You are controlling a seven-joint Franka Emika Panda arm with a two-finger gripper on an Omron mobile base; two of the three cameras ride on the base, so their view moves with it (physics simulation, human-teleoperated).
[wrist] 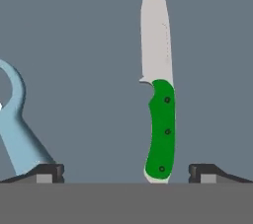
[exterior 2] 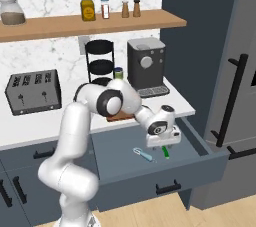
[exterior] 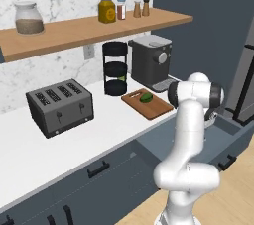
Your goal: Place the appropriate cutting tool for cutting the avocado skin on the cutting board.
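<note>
between spread fingertips (wrist: 49, 172), knife (wrist: 160, 129) flat under gripper (wrist: 126, 174).

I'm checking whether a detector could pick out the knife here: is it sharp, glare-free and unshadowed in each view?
Hand view: the knife is crisp, evenly lit, no glare or cast shadow, flat against the grey drawer floor. Right base view: the knife is a tiny green sliver, partly hidden under the gripper, its blade too small to tell.

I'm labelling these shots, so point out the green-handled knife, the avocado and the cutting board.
knife (wrist: 162, 134), hand view, middle of its green handle.
avocado (exterior: 146, 97), left base view, its top.
cutting board (exterior: 158, 109), left base view, bare wood near the front corner.
</note>
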